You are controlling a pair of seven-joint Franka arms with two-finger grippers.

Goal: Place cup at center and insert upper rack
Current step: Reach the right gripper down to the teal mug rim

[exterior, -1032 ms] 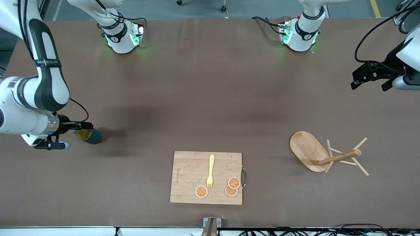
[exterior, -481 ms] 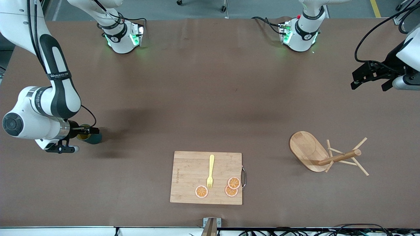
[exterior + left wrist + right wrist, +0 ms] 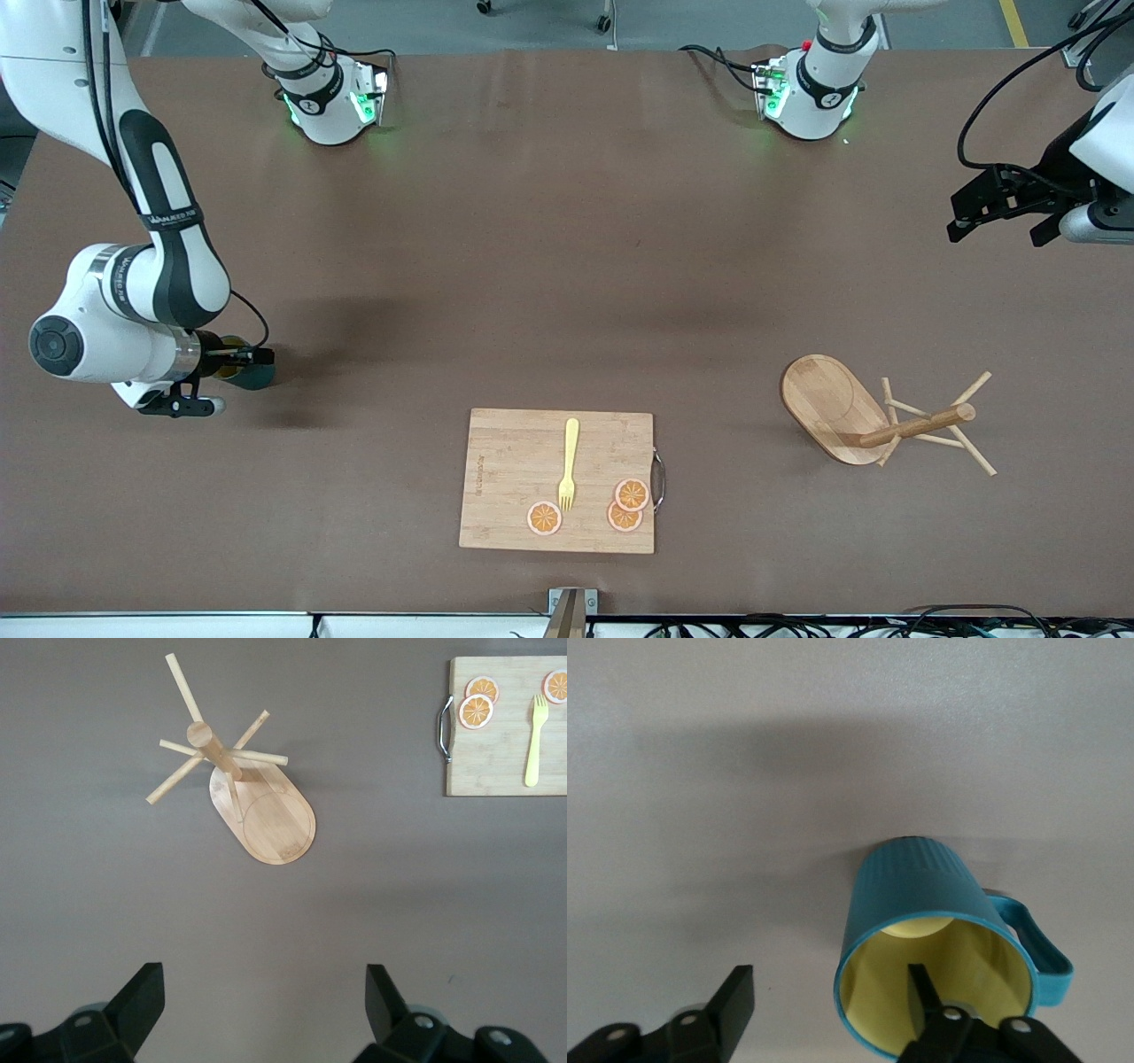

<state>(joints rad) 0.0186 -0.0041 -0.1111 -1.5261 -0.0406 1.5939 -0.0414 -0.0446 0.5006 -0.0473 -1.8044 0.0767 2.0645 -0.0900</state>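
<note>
- Three groups of items lie on the brown worktop (image 3: pixel 567 266), taken here from the front camera's edge inward.
- Nearest that camera: a rectangular bamboo cutting board (image 3: pixel 514 483) with a metal handle (image 3: pixel 658 478), carrying a yellow plastic fork (image 3: pixel 569 462) and three orange slices (image 3: pixel 625 506).
- A little farther in, toward the left arm's end: the light wooden mug tree with oval base, round post and thin pegs (image 3: pixel 864 416). It stands upright on its base, well apart from the board.
- Toward the right arm's end, farther in than the board: the small dark teal ribbed mug with yellow interior (image 3: pixel 930 935). It stands upright, mouth up, handle to one side.
- Right end effector: low at the mug's mouth, jaws partly parted. One finger (image 3: pixel 926 997) sits inside the mouth, the other (image 3: pixel 735 1001) outside the wall; contact cannot be confirmed.
- Left end effector (image 3: pixel 261 1001): waiting above bare worktop at its own end, jaws wide, holding nothing.
</note>
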